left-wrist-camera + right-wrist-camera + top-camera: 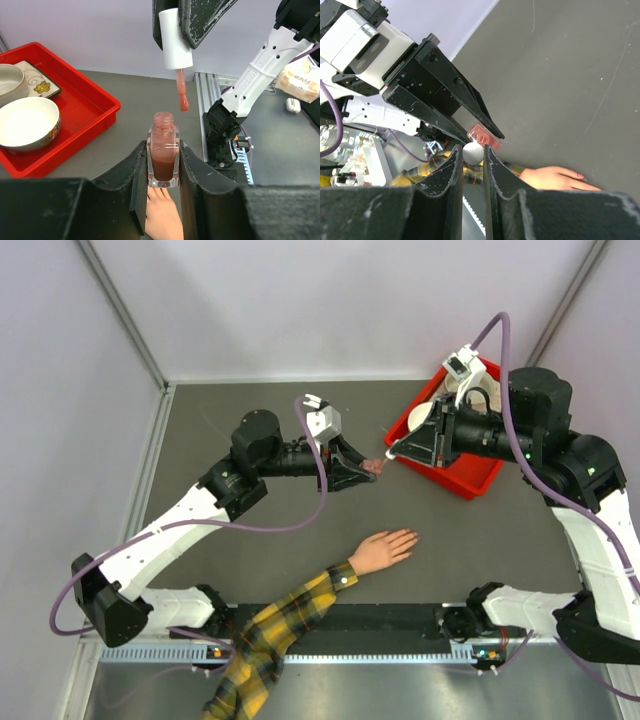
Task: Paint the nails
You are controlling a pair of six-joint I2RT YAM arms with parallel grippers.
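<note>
The pale mannequin hand (382, 550) with a yellow plaid sleeve (280, 625) lies on the dark table, fingers pointing right; its nails (581, 176) look tiny and pink-tipped. My left gripper (368, 469) is shut on an open nail-polish bottle (163, 156) of reddish polish, held above the table. My right gripper (392, 452) is shut on the white brush cap (174, 39); its brush (181, 93) hangs just above the bottle's neck. The cap also shows in the right wrist view (473, 152).
A red tray (470, 476) at the back right holds white bowls (26, 123) and a patterned plate (35, 80). A grey rail (350, 652) runs along the near edge by the arm bases.
</note>
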